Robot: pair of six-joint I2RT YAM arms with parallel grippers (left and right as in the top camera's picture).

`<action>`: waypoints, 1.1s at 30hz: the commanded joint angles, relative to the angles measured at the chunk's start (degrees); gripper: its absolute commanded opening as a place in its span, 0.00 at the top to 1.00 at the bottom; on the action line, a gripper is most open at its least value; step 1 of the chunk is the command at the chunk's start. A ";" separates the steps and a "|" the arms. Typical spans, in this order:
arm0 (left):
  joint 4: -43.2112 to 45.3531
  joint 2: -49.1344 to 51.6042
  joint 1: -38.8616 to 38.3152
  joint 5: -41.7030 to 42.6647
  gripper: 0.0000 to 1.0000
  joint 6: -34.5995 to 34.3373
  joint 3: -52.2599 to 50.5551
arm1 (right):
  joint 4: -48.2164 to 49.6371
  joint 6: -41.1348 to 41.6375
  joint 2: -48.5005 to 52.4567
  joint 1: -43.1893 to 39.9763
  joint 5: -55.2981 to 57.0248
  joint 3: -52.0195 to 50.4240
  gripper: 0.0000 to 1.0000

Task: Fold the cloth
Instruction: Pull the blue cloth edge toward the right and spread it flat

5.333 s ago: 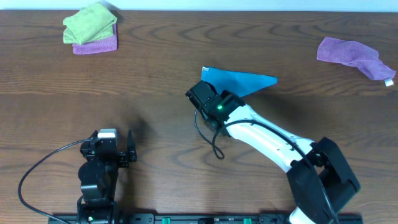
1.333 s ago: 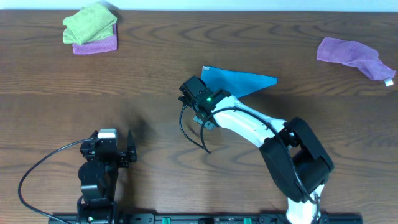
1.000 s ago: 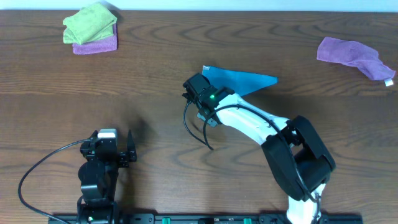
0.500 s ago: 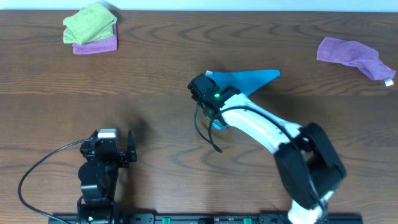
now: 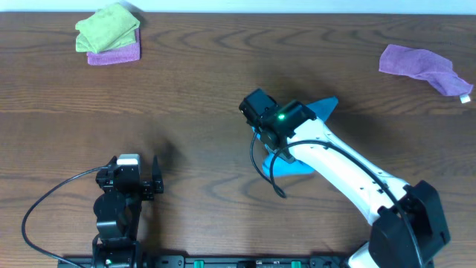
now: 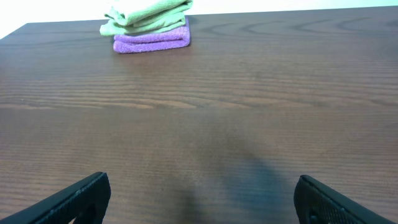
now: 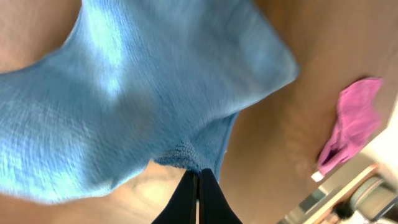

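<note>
Two claws; right gripper [image 7: 198,175] pinching cloth [image 7: 137,93], pinch visible only from wrist; left gripper [image 6: 202,182] wide

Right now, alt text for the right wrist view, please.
The right gripper is shut on an edge of the sky-blue cloth, whose fuzzy, slightly blurred fabric fills most of the frame above the two black fingers. At the right, a crumpled purple cloth lies on the brown wooden table.
</note>
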 commanded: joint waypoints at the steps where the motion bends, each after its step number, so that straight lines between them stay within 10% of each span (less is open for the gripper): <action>1: -2.80 -0.35 -0.24 -0.87 0.05 0.20 -0.96 | -3.41 3.28 -0.50 -0.42 -4.55 -0.04 0.99; 13: -2.80 -0.35 -0.24 -0.87 0.05 0.20 -0.96 | -14.60 6.32 -0.50 -0.09 -14.80 -0.04 0.98; 18: -2.80 -0.35 -0.24 -0.90 0.05 0.20 -0.96 | -15.32 7.17 -0.50 -0.09 -13.97 -0.04 0.22; 21: -2.80 -0.35 -0.24 -0.90 0.05 0.20 -0.96 | -12.15 7.17 -0.50 -0.11 -12.66 -0.04 0.29; 28: -2.80 -0.35 -0.24 -0.87 0.05 0.20 -0.96 | 4.28 7.13 -0.31 -1.70 -14.12 -0.07 0.96; 33: -2.80 -0.35 -0.24 -0.90 0.05 0.20 -0.96 | 9.70 5.62 2.01 -3.91 -19.89 -0.07 0.98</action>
